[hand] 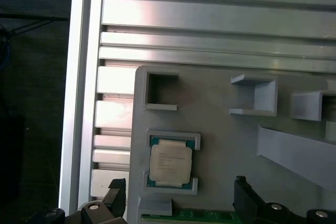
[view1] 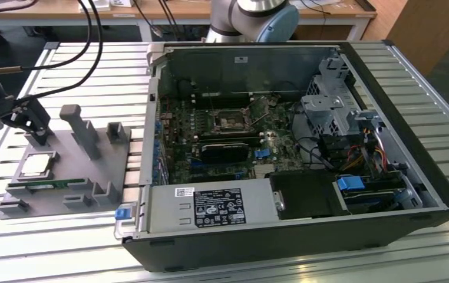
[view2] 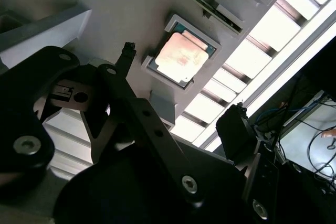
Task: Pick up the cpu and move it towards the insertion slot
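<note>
The cpu [view1: 38,165] lies flat in its square recess on the grey tray [view1: 55,203], silvery top up. Both wrist views show it between the finger lines: cpu [hand: 169,163] and cpu [view2: 181,56]. My gripper [view1: 32,125] hangs just above the tray's far end, a little beyond the chip. It is open [hand: 179,190], with its black fingertips [hand: 118,190] spread wider than the chip and nothing held. The insertion slot [view1: 231,121] is the square socket on the motherboard inside the open computer case.
A thin green memory stick [view1: 48,184] lies on the tray beside the cpu. Grey upright posts [view1: 83,131] rise from the tray. The open case [view1: 303,159] fills the exterior view's right, with drive cages and cables. Slatted aluminium table [view1: 91,65] below.
</note>
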Motion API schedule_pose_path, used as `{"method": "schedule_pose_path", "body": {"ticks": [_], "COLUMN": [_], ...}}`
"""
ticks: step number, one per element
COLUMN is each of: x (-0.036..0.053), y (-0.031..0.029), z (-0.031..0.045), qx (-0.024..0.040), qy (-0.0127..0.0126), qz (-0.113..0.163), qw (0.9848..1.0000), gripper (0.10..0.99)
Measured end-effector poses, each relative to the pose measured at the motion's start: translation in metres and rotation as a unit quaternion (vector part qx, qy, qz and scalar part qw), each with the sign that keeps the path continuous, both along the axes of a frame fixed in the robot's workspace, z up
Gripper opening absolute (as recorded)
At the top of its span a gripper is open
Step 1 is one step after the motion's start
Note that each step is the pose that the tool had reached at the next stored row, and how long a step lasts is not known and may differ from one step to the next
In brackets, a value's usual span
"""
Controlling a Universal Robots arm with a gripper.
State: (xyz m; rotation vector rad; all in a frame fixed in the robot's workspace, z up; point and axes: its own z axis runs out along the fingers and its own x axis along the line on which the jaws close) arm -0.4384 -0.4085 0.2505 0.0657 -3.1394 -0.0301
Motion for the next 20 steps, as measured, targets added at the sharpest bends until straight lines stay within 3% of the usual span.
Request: {"method": "schedule_pose_path", "body": {"ticks": [20], "x": [0.0], "y": [0.0], "z": [-0.0084], "qx": [0.0], "qy": [0.0], "qz": [0.0], "qw": [1.0], "gripper": [0.894]}}
